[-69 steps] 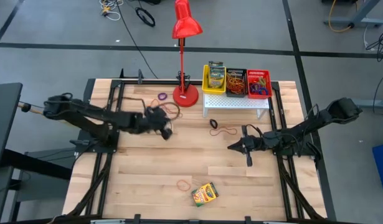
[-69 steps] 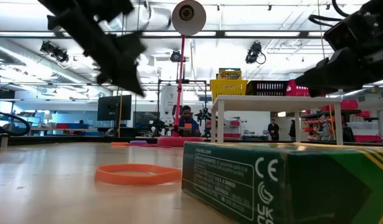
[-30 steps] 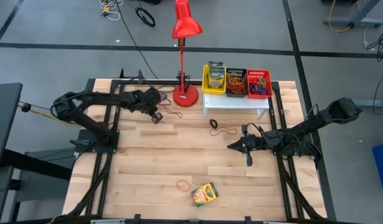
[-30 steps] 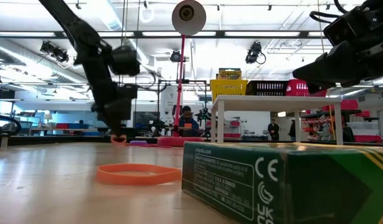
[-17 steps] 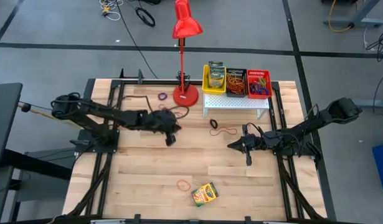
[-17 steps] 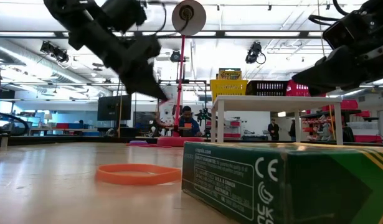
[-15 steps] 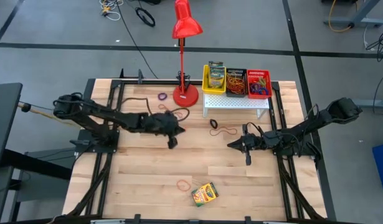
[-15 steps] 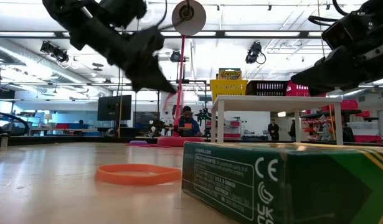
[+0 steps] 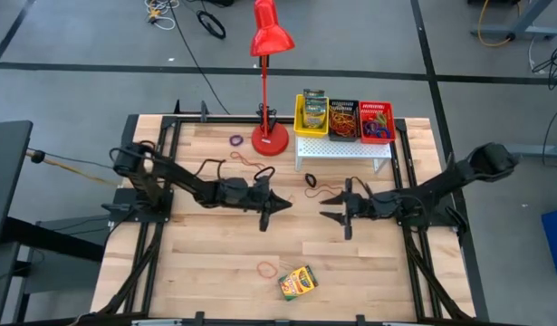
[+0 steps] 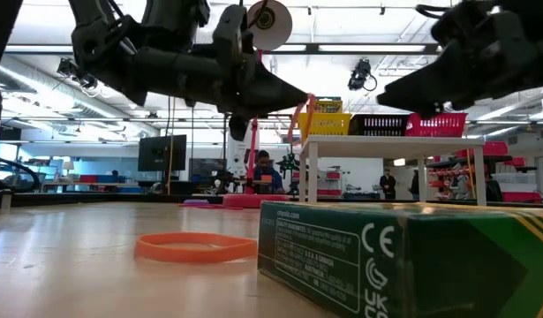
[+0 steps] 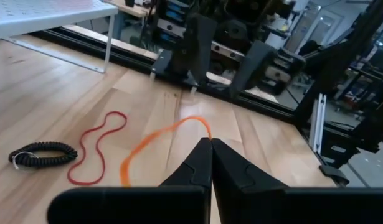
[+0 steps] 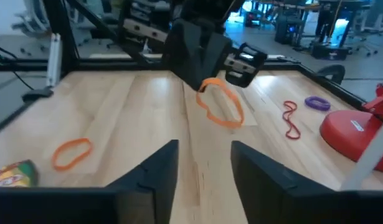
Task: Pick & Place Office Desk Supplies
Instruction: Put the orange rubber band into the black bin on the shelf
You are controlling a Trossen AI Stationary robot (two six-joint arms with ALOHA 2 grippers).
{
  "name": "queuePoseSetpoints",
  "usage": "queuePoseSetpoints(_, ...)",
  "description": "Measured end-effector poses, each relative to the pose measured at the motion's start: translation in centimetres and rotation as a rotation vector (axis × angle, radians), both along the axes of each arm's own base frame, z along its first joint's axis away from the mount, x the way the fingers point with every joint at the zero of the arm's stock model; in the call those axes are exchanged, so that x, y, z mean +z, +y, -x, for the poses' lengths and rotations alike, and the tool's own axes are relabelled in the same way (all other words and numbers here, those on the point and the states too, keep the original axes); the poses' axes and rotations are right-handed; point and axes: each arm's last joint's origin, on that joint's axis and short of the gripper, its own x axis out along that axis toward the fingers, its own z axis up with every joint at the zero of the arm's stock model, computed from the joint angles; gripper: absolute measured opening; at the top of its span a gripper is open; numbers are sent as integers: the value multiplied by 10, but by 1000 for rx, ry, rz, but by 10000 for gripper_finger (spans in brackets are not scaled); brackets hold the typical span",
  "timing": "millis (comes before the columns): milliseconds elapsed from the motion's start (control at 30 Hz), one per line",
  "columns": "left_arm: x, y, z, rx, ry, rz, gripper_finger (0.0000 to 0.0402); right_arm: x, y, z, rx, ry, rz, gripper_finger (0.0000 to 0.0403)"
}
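Orange rubber band [image 12: 221, 101] hangs from my left pincer [image 9: 280, 206], whose tips are pinched together on it, above the bare wood in the middle of the tabletop [image 9: 215, 263] and well short of the white stand [image 9: 341, 151]. The right pincer [image 9: 331, 215] faces it from the stand's side, fingers spread, holding nothing. A red band [image 11: 94, 147] and a black coiled tie [image 11: 42, 152] lie on the wood between the pincers and the stand.

On top of the stand sit three bins: yellow [image 9: 312, 114] with crayon boxes, black [image 9: 342, 119] with bands, red [image 9: 376, 121] with more bands. I judge this band belongs in the black one.

To do it well I would keep the grip firm, since the loop dangles loose and could slip. I'd lift high enough to clear the stand's edge and the lamp [image 9: 267, 81] beside it, and release only once the loop hangs inside the bin walls. One crayon box [image 9: 298, 282] and another orange band [image 9: 266, 268] wait far from the stand, at the near edge.
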Motion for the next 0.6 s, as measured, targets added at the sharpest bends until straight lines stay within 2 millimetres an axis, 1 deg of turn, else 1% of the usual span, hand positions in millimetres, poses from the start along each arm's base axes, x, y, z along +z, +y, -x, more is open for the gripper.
queuePoseSetpoints(167, -2, 0, -1, -3, -21, 0, 4, -1, 7, -29, -88, 2, 87, 168)
queuePoseSetpoints(400, -1, -1, -2, -22, -28, 0, 4, -5, 6, -71, -154, 17, 187, 154)
queuePoseSetpoints(500, -1, -3, -1, -29, -28, -12, 4, -8, 4, -82, -166, 32, 214, 138)
queuePoseSetpoints(600, -1, -5, -1, -39, -28, -22, 4, -8, 5, -87, -160, 37, 248, 102)
